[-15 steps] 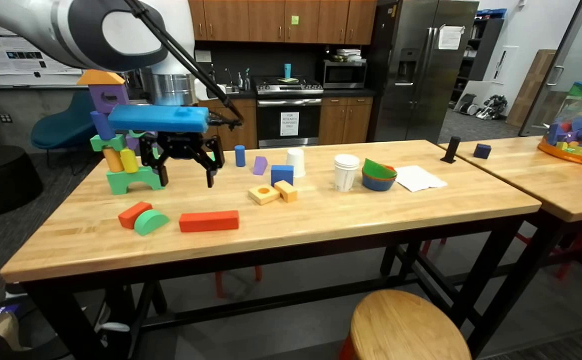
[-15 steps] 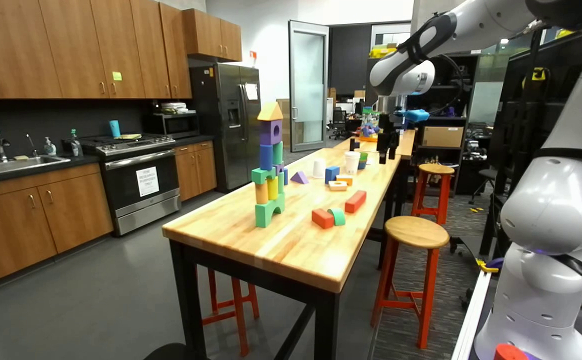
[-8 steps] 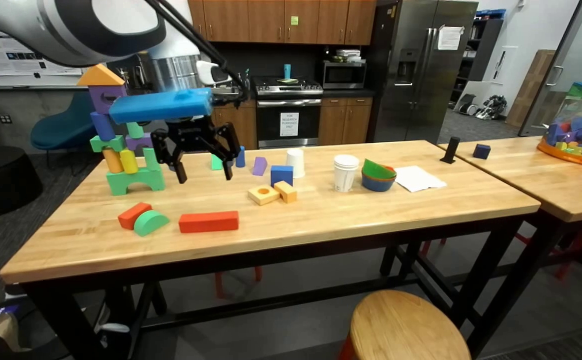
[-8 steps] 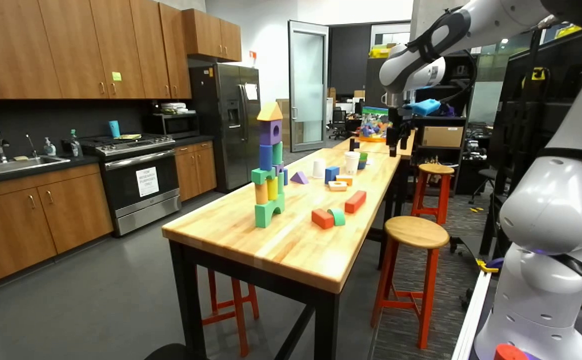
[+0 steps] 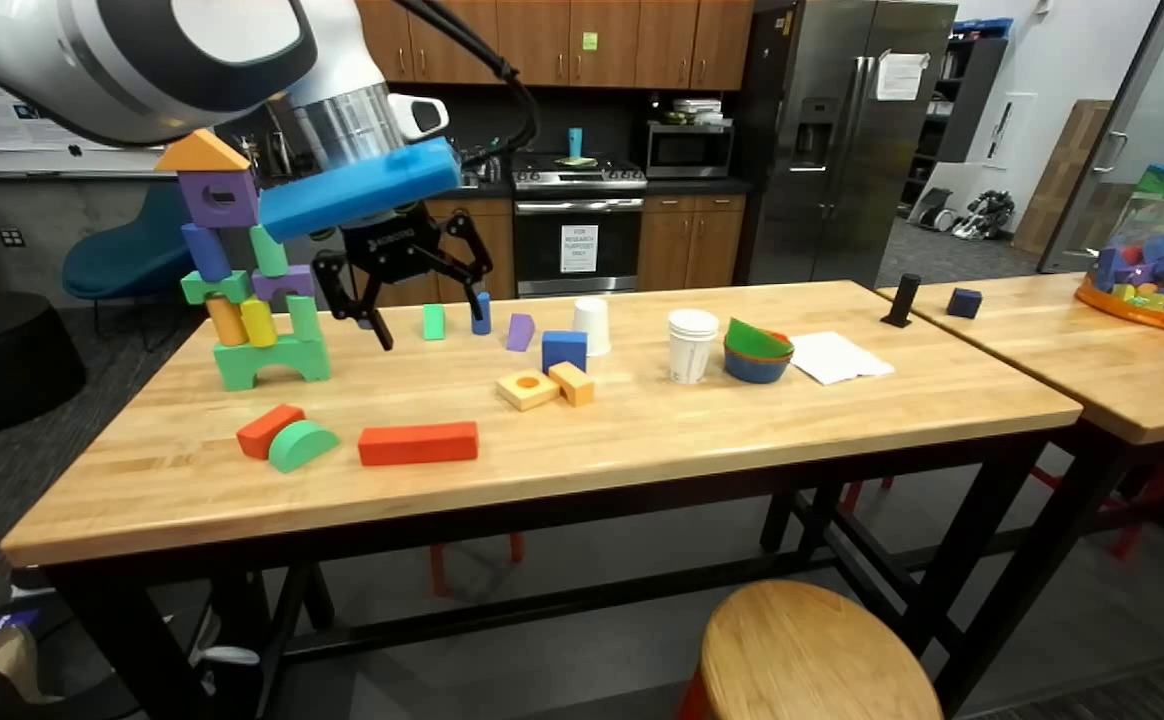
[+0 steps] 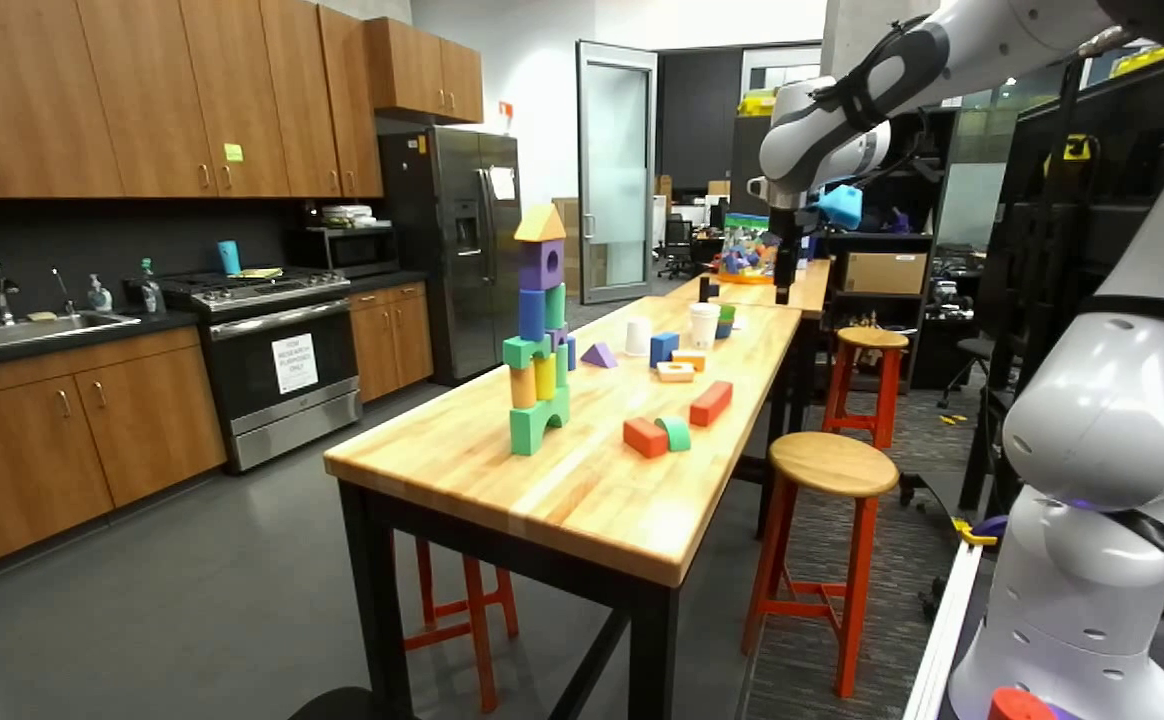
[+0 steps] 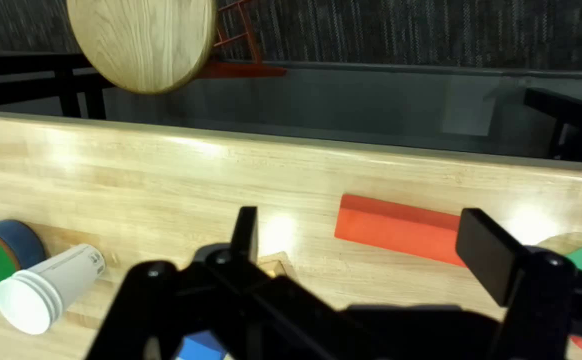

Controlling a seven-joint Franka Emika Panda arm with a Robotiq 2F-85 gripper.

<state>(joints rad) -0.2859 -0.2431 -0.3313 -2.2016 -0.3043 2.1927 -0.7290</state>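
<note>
My gripper (image 5: 432, 332) is open and empty. It hangs tilted above the table, to the right of a tall block tower (image 5: 217, 200). The tower stands upright on a green arch and has an orange triangle on top; it also shows in an exterior view (image 6: 540, 330). In the wrist view, the gripper (image 7: 361, 232) has its fingers wide apart, with a long red block (image 7: 396, 232) lying on the table below, partly behind one finger. A green half-round (image 5: 302, 445) leans by a small red block (image 5: 264, 430). Nothing touches the fingers.
Yellow blocks (image 5: 527, 388), a blue block (image 5: 564, 350), an upturned white cup (image 5: 592, 325), stacked cups (image 5: 692, 345), bowls (image 5: 755, 368) and paper (image 5: 839, 357) are on the table (image 5: 692, 440). A bin of blocks (image 5: 1157, 265) stands on the adjoining table. A stool (image 5: 817, 650) is at the front.
In an exterior view, my gripper has moved up and to the right, away from the tower, and has tilted. It stays open. The blocks have not moved.
</note>
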